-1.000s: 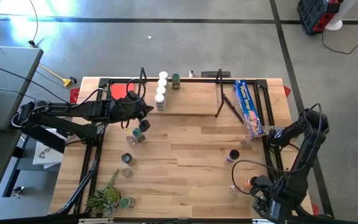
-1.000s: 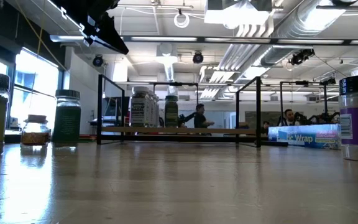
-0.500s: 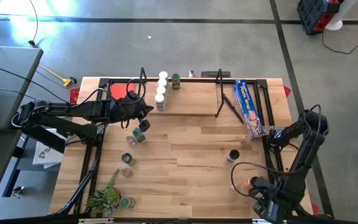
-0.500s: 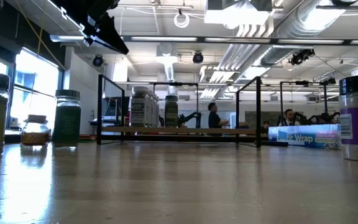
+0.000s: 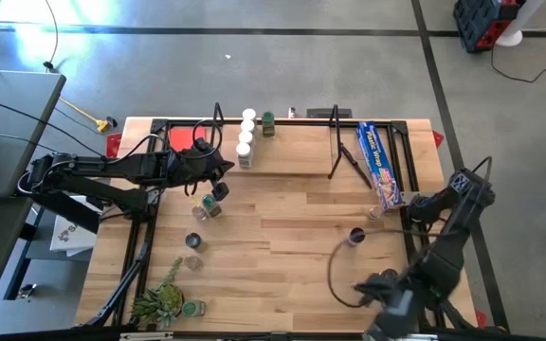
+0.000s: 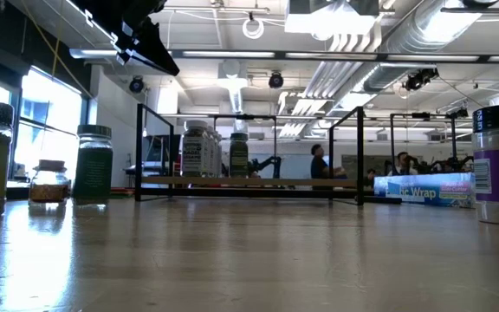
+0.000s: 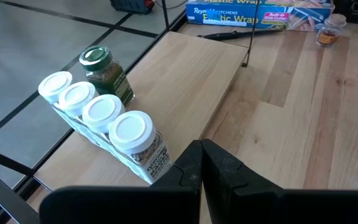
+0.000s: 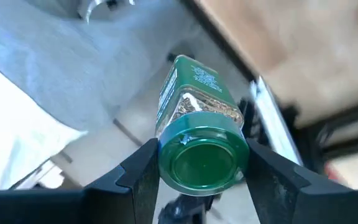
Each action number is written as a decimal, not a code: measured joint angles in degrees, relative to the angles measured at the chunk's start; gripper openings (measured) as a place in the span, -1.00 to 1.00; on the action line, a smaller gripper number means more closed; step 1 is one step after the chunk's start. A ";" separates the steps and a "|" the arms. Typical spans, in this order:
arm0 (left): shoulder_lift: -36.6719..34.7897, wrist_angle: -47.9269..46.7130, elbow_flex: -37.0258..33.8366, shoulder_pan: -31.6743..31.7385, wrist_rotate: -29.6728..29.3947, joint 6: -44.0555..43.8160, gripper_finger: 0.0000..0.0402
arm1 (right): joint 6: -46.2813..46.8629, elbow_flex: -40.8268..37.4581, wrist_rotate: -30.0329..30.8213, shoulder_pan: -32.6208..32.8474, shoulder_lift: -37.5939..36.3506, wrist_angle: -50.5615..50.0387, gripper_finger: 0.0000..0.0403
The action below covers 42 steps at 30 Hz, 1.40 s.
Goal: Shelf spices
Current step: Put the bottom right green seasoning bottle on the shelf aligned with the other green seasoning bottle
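On the table [image 5: 282, 237], the shelf [image 5: 282, 152] is seen along the far edge, with four white-capped jars [image 7: 98, 118] lined up on its board and a dark green-capped jar [image 7: 106, 74] beside the farthest of them. Next to the shelf's right end a long blue box [image 5: 379, 163] is laid. Just in front of the shelf's left part the left gripper [image 7: 202, 163] is held above the table, fingers clenched on nothing. Well away from the shelf, at the table's near right corner, a green-lidded jar [image 8: 199, 134] is clasped between the fingers of the right gripper [image 8: 202, 167].
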 joint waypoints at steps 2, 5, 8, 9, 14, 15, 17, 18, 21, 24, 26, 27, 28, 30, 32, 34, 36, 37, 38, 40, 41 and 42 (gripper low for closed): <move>0.00 0.00 0.00 -0.02 0.02 0.00 -1.00 | -7.73 4.94 1.09 -3.98 2.56 -4.68 -0.07; 0.00 0.00 0.00 0.00 0.00 0.00 -1.00 | -21.53 11.89 2.29 -10.68 7.47 -12.01 -0.07; 0.00 0.00 0.00 -0.02 0.02 0.00 -1.00 | -36.66 17.52 4.74 -17.69 12.52 -17.53 -0.07; 0.00 0.00 0.00 -0.02 0.01 0.00 -1.00 | -42.05 18.91 6.24 -19.92 14.28 -18.85 -0.07; 0.00 0.00 0.00 0.00 0.00 0.00 -1.00 | -65.22 22.38 12.01 -30.24 22.11 -18.57 -0.07; 0.00 0.00 0.00 -0.01 0.01 0.00 -1.00 | -68.69 22.71 12.71 -31.95 23.45 -17.97 -0.07; 0.00 0.00 0.00 -0.01 0.00 0.00 -1.00 | -74.88 22.82 13.87 -35.00 25.74 -16.22 -0.07; 0.00 0.00 0.00 0.00 0.00 0.00 -1.00 | -77.53 22.79 14.62 -36.25 26.82 -15.27 -0.07; 0.00 0.00 0.00 0.00 0.00 0.00 -1.00 | -84.61 22.73 16.08 -39.06 29.49 -13.20 -0.07; 0.00 -0.01 0.00 -0.02 0.02 0.00 -1.00 | -89.25 22.73 16.99 -40.76 31.27 -11.20 -0.07; 0.00 0.00 0.00 -0.01 0.00 0.00 -1.00 | -91.05 22.71 17.51 -41.64 32.17 -10.30 -0.07; 0.00 -0.01 0.00 0.00 0.00 0.00 -1.00 | -91.53 22.71 18.27 -41.93 32.56 -9.69 -0.07; 0.00 0.00 0.00 0.00 0.00 0.00 -1.00 | -92.22 22.71 19.22 -42.18 32.72 -8.90 -0.07; 0.00 -0.02 0.00 0.00 0.02 0.00 -1.00 | -93.57 22.71 20.44 -42.57 32.97 -7.57 -0.07; 0.00 0.02 0.00 0.00 0.00 0.00 -1.00 | -94.46 22.71 20.63 -42.78 33.14 -5.89 -0.07; 0.00 -0.02 0.00 0.00 0.02 0.00 -1.00 | -95.50 22.71 20.63 -42.99 33.24 -3.89 -0.06; 0.00 0.01 0.00 0.00 0.00 0.00 -1.00 | -95.61 22.69 21.59 -42.98 33.24 -2.13 0.04; 0.00 -0.02 0.00 0.00 0.01 0.00 -1.00 | -95.67 22.69 22.46 -42.96 33.24 -1.30 0.10; 0.00 0.00 0.00 0.00 0.00 0.00 -1.00 | -96.22 22.71 23.08 -42.96 33.24 -0.62 0.15; 0.00 0.00 0.00 0.00 0.00 0.00 -1.00 | -97.71 22.70 23.37 -42.98 33.24 0.01 0.20; 0.00 0.00 0.00 0.00 0.02 0.00 -1.00 | -98.38 22.69 23.36 -42.98 33.24 0.60 0.21; 0.00 0.00 0.00 0.00 0.02 0.00 -1.00 | -98.63 22.69 23.37 -42.98 33.24 1.21 0.22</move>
